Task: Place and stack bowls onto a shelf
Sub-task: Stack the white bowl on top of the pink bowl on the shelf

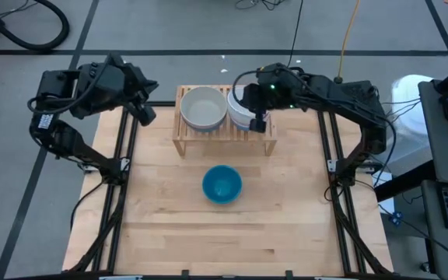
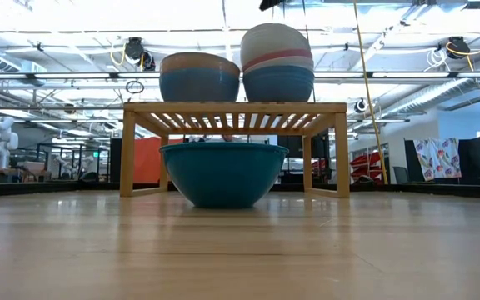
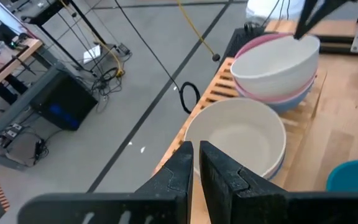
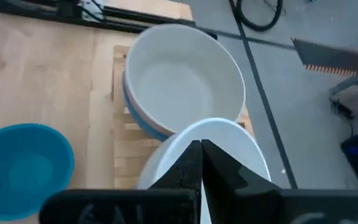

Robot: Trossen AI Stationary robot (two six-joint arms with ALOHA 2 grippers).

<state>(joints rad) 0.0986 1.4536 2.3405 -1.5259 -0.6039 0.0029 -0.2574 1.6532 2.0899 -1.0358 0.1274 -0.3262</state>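
Bowls of round plastic are sitting in two stacks (image 1: pixel 203 108) (image 1: pixel 238 111) on the low slatted wooden shelf (image 1: pixel 224 138); a teal bowl (image 1: pixel 222 184) is lying before it. Right gripper (image 1: pixel 260 120), fingers pressed together, is hovering over the right stack; left gripper (image 1: pixel 145 113), likewise closed, is waiting beside.

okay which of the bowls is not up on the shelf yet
The teal-blue bowl, alone on the tabletop in front of the shelf. All the other bowls sit in two stacks on the shelf's slatted top.

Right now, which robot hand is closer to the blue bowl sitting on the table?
The right. The right gripper is over the taller bowl stack on the shelf, just behind the blue bowl. The left gripper sits farther off, beyond the shelf's left end.
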